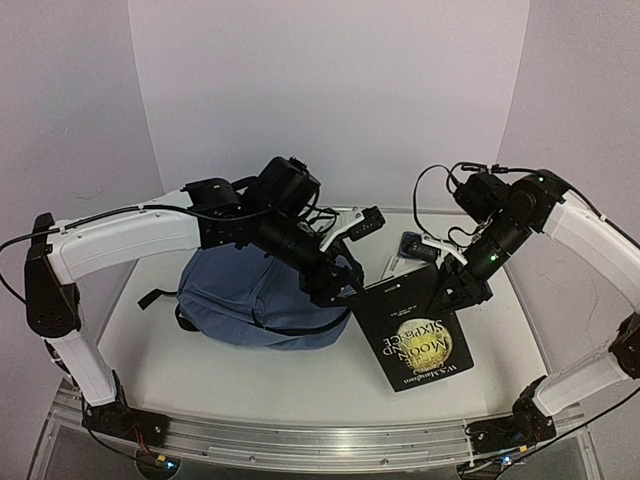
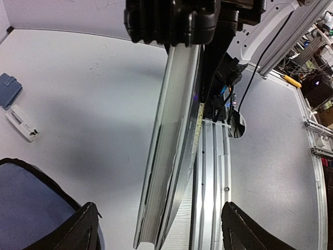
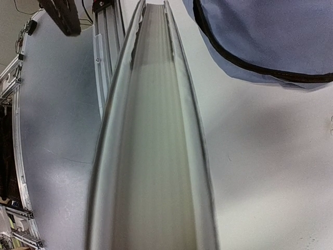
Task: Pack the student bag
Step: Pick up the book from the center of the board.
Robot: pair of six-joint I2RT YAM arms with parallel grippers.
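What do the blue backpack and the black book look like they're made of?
The backpack looks like soft, matte woven fabric: it slumps and creases, and has dark piping along its edge. The book seems to be a hardback: a smooth, slightly shiny black hard cover, pale paper page edges, and a slight bow.

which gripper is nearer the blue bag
Left: the left gripper is at the student bag's right edge, open astride the book; the right gripper holds that book farther right, off the bag.
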